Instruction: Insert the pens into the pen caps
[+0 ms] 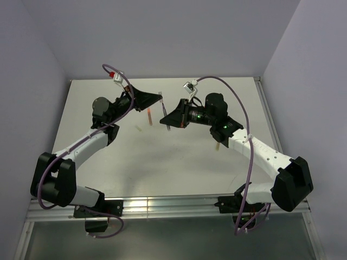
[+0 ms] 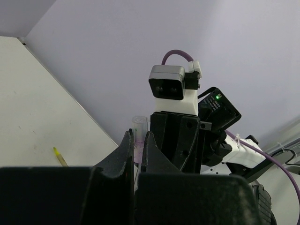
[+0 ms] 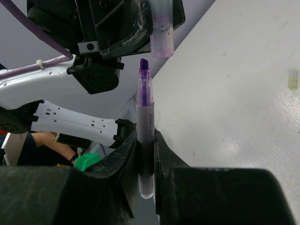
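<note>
Over the bench (image 1: 162,173), right end effector (image 3: 145,140) grips purple pen (image 3: 144,101), left end effector (image 2: 138,140) grips lilac cap (image 3: 162,42): centre tip, push straight.

Robot lab cell — bare white table (image 1: 162,162) boxed by plain walls (image 1: 162,32), arms (image 1: 87,143) bolted to aluminium rail (image 1: 162,208).

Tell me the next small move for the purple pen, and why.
Probably nudge the right gripper sideways so the purple pen lines up with the lilac cap, then push in. In the right wrist view the pen's tip sits just short of the cap's open mouth and off to one side, not inside. The left gripper grips the cap.
</note>
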`<move>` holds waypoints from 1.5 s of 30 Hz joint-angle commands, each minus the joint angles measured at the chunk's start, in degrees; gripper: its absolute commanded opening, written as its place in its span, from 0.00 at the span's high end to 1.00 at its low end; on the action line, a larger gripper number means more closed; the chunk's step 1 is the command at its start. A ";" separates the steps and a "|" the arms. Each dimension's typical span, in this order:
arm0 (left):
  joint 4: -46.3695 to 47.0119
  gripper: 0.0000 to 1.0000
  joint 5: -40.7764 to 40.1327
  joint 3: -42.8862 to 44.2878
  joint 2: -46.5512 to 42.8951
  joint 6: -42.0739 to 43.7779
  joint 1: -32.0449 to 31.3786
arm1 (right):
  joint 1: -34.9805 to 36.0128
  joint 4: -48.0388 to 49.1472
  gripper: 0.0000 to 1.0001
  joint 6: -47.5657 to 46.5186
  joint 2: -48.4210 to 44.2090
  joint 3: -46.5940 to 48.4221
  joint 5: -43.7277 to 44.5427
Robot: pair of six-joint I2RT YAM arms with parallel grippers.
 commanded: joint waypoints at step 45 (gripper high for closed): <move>-0.36 1.00 -0.17 1.65 -3.41 1.14 -0.65 | 1.77 1.31 1.00 -1.50 -0.74 1.85 1.38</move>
